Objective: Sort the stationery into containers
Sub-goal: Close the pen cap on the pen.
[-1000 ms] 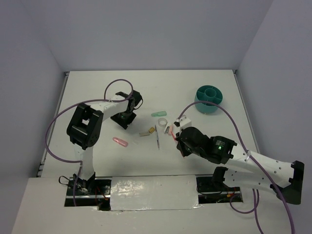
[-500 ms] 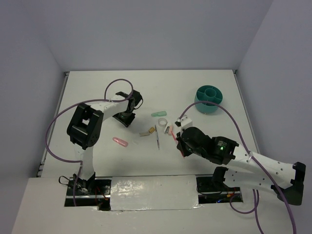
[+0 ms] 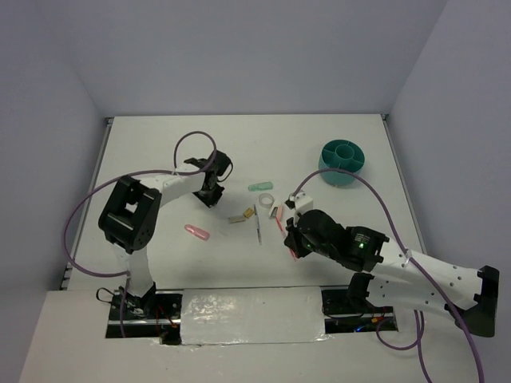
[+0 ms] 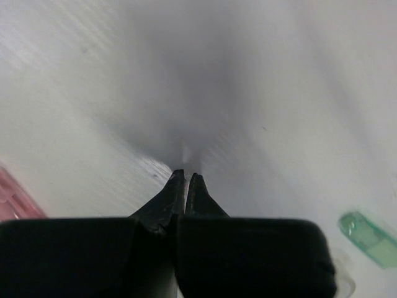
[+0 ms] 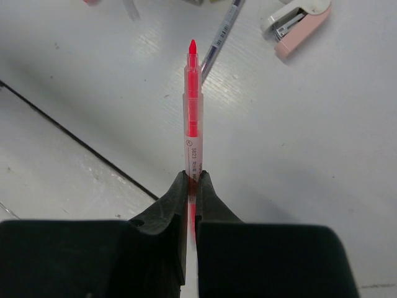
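My right pincer (image 5: 191, 177) is closed tight on the thin pink pen (image 5: 192, 118), which sticks out past the fingertips toward 12 o'clock in the wrist view. My left pincer (image 4: 185, 177) is shut too, with nothing between its jaws, over a bare patch of the counter (image 4: 298, 93). The teal organiser cup (image 3: 343, 163) stands at about 2 o'clock on the counter, well apart from the pen, and from above I can make out nothing in its compartments. So I judge the sorting barely begun: one item in hand, none delivered. Left near the middle of the counter are the slim grey pen (image 3: 257, 227), the white tape ring (image 3: 267, 199), the mint-green capsule (image 3: 259, 187) at its 12 o'clock, the grey-tan block (image 3: 237, 218), a small pink stapler (image 5: 298, 22), and the pink capsule (image 3: 196, 232) off toward 8 o'clock.
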Motion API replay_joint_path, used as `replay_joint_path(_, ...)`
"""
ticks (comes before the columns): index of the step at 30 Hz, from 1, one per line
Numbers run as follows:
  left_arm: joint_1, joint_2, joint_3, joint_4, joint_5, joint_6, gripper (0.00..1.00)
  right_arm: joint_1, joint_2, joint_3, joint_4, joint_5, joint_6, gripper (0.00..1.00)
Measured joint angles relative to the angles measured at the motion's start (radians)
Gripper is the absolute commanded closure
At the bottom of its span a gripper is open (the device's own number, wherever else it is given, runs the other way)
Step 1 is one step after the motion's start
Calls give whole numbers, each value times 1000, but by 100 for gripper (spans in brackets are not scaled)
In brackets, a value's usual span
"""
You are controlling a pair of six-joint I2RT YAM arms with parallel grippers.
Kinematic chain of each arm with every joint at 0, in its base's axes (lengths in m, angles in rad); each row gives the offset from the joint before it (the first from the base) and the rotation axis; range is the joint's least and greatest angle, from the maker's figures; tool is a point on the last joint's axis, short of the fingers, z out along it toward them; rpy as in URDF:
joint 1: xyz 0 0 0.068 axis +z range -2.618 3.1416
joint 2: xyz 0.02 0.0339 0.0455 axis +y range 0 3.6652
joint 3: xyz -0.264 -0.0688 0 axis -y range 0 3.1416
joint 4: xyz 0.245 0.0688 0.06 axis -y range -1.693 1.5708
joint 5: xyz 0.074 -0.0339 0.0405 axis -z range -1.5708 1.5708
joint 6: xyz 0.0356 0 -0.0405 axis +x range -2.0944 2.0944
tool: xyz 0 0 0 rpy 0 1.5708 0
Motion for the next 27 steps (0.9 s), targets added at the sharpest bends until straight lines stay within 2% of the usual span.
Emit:
replay_joint_path(4,-32,-104,-69,142,27,119,100,0,-1,-39,80,-18,31,100)
replay_joint_path(9,-95,-325,-97,344,81,321,100,3,-23,-99,223,-56,124,100)
replay_joint_path(12,-144,-536,-197,507,141,422,100,23,-101,-168,354,-79,196,100)
replay_joint_path(16,-196,-850,-414,763,269,518,100,61,-171,-245,549,-156,248,100)
replay_joint_path(20,-201,-1052,-549,905,386,571,100,110,-169,-259,706,-204,242,100)
replay_joint_path(27,-203,-1233,-621,1008,546,626,100,217,-120,-260,869,-229,198,100)
